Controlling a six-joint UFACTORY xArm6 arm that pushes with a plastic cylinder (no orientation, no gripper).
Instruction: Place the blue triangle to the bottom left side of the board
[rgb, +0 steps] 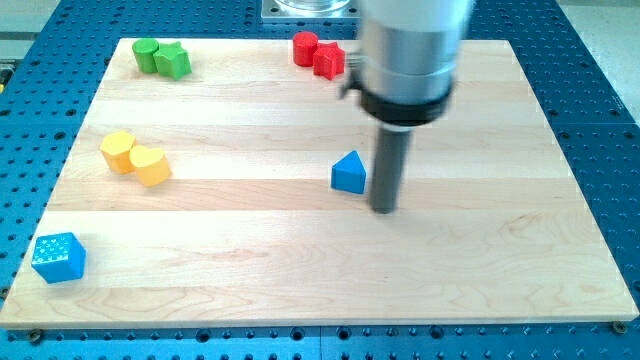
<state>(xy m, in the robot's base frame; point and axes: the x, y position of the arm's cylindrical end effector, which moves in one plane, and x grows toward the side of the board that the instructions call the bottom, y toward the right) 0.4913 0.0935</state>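
Dark rod beside the small blue triangle block (349, 173) on pale, grained wooden board (300, 260).
My tip (384, 208) rests just right of it; there is no hand to open or close.

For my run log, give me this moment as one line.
my tip: just right of blue triangle | triangle: mid-board, not yet bottom left | blue cube: bottom left

bright, even light | soft short shadows | arm housing (415, 50) blurred
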